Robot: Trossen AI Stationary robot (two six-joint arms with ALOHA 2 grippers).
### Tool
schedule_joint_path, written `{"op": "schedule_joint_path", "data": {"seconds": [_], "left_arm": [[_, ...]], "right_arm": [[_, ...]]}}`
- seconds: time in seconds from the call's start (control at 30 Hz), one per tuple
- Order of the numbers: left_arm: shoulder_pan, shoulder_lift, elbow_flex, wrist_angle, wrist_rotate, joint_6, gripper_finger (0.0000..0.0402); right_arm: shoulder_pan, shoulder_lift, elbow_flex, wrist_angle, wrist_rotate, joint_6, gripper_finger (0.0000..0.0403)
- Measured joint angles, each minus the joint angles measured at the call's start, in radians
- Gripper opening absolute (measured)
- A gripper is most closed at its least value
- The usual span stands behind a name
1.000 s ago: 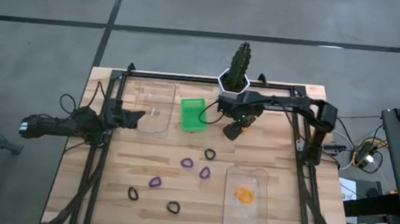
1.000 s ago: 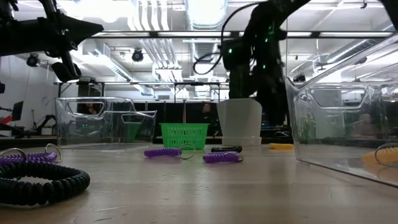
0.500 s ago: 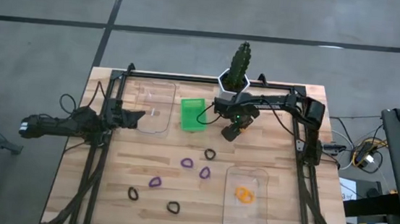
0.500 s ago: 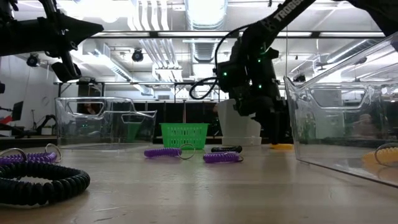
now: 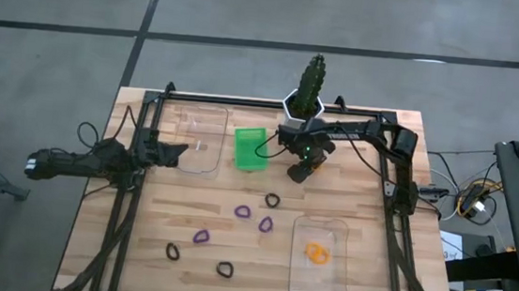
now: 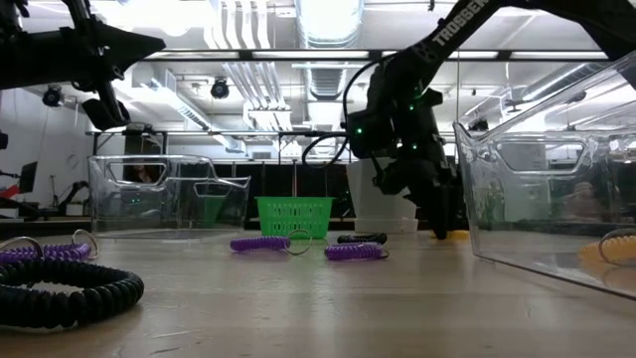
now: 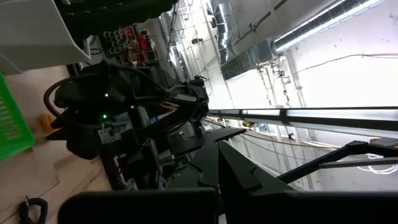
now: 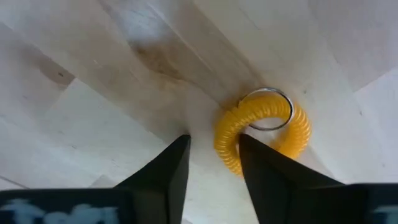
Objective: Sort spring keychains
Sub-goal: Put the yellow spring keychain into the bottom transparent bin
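My right gripper [image 8: 214,171] is open and points down at the table just right of the green bin [image 5: 250,148]. Its fingers stand on either side of one arc of an orange spring keychain [image 8: 261,127], which lies flat on the wood and shows in the low view as the orange keychain [image 6: 452,235]. Purple keychains [image 5: 243,211] [image 5: 201,236] and black ones [image 5: 273,200] [image 5: 172,250] lie on the middle and near table. Another orange keychain [image 5: 316,253] lies in the near right tray [image 5: 299,286]. My left gripper [image 5: 183,152] waits, shut, over the far left tray [image 5: 200,121]. My right gripper comes from above, pointing down, with one finger [image 8: 168,168] outside the orange keychain's coil and the other finger [image 8: 267,174] over its loop. The coil's arc [image 8: 227,146] lies between them on the table. Whether the fingers touch it, I cannot tell.
A white pot with a cactus [image 5: 308,91] stands at the far edge, just behind my right arm. Dark frame rails [image 5: 127,209] [image 5: 398,233] run along the left and right sides. Purple and black keychains lie on the wood between the trays.
My right gripper has come down from above the table to the wood at the orange keychain, staying open. My left arm has kept still.
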Motion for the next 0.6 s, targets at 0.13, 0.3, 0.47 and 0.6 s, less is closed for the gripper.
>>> {"op": "schedule_joint_path", "data": {"seconds": [0.13,0.3,0.47,0.6], "left_arm": [[0.000,0.000,0.000,0.000,0.000,0.000,0.0002],[0.000,0.000,0.000,0.000,0.000,0.000,0.0002],[0.000,0.000,0.000,0.000,0.000,0.000,0.0002],[0.000,0.000,0.000,0.000,0.000,0.000,0.0002]], "right_arm": [[0.001,0.001,0.000,0.007,-0.011,-0.007,0.0062],[0.002,-0.012,0.001,-0.003,-0.012,-0.025,0.0020],[0.027,-0.084,0.013,-0.077,-0.011,-0.049,0.0015],[0.060,-0.173,0.013,-0.114,-0.017,-0.031,0.0014]]}}
